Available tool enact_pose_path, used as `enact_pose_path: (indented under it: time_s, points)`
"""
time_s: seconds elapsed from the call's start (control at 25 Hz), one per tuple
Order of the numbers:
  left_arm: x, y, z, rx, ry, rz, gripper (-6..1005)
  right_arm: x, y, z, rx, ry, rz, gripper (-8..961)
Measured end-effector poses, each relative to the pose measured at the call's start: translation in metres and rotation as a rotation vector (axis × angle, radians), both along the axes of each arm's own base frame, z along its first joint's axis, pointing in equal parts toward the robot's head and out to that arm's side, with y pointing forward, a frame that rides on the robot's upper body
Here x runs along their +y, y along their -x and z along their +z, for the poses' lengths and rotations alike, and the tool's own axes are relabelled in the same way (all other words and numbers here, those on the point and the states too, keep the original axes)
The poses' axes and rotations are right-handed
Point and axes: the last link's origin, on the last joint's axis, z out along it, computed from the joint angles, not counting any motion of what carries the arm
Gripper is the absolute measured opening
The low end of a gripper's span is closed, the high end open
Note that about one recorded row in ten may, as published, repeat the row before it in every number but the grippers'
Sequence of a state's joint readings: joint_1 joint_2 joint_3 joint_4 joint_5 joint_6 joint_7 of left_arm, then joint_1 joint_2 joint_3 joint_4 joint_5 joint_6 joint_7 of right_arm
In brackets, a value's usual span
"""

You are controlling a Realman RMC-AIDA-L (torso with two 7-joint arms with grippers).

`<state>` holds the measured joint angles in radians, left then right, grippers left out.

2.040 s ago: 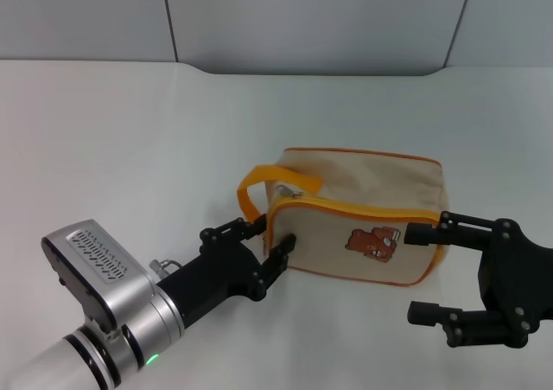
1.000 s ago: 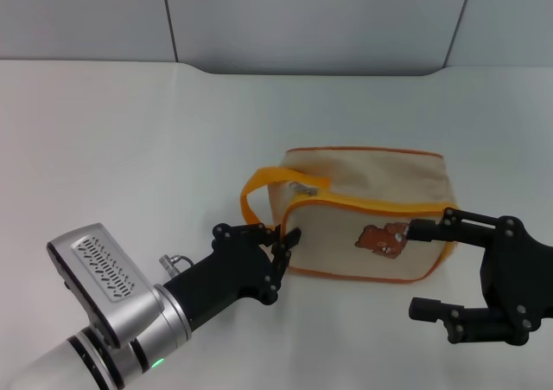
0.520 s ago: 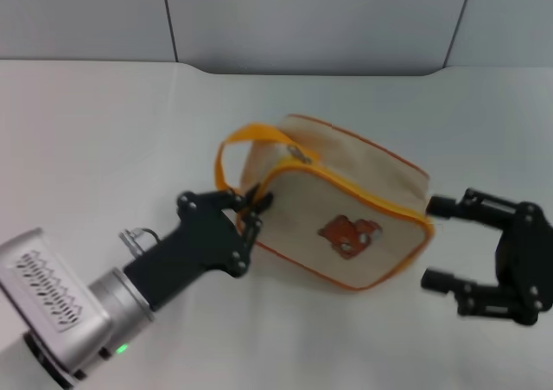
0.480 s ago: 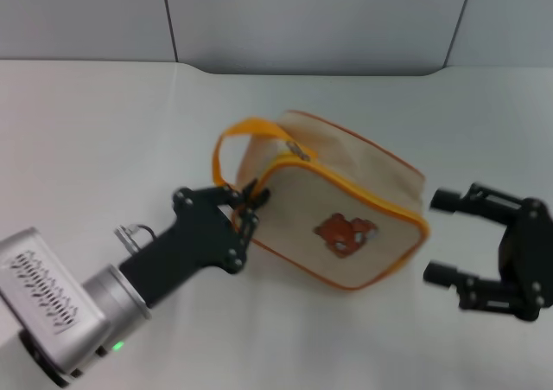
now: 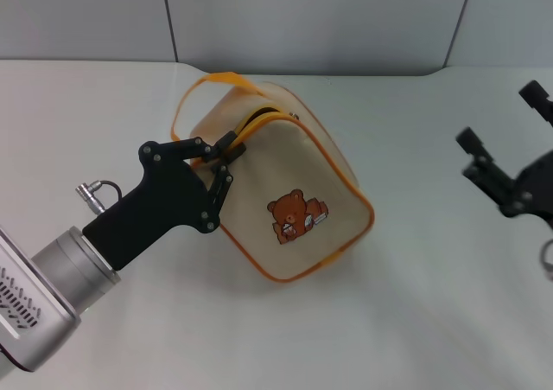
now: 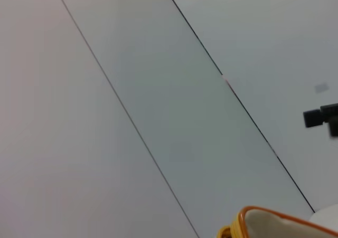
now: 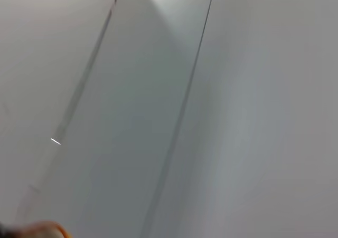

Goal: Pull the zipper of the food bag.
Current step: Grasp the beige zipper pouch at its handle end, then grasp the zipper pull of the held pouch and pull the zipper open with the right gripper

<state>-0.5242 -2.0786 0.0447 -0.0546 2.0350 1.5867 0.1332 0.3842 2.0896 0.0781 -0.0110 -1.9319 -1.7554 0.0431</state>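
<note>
Lying tilted on the white tabletop (image 5: 415, 321), the food bag (image 5: 294, 191) was a boxy beige fabric pouch edged all round in orange piping, with a small brown bear print (image 5: 295, 215) on the face turned toward the head camera. Its orange loop handle (image 5: 200, 92) arched up at the far left end. The zip line ran along the orange-trimmed top edge, and there the two orange borders stood slightly apart, showing a dark slit. The zipper (image 5: 238, 141) pull itself could not be made out clearly; it sat at the far end of the slit, clear of the black fingers. Those fingers were drawn narrowly together at the bag's near left corner, pinching at the zip line, with the bag's body stretching away from them toward the right and nearer side. In the left wrist view only an orange-piped corner of the bag (image 6: 274, 225) showed, with grey wall panels beyond.

The right gripper (image 5: 505, 161) was well apart from the bag, off at the right side above the tabletop, its fingers spread wide and touching nothing. The right wrist view showed grey wall panels and a bit of orange at one corner.
</note>
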Motion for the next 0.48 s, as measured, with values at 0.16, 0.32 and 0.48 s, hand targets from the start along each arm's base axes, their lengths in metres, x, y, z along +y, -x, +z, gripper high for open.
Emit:
enact_pose_path:
  time_s: [0.16, 0.32, 0.48]
  points:
    - [0.000, -0.002, 0.000, 0.013, -0.013, -0.022, 68, 0.012, 0.018, -0.030, -0.192, -0.138, -0.011, 803]
    - [0.000, -0.002, 0.000, 0.015, -0.013, -0.024, 69, 0.024, 0.025, -0.039, -0.256, -0.142, -0.011, 803]
    - [0.001, -0.002, 0.000, 0.016, -0.015, -0.025, 69, 0.039, 0.031, -0.043, -0.290, -0.127, -0.015, 804]
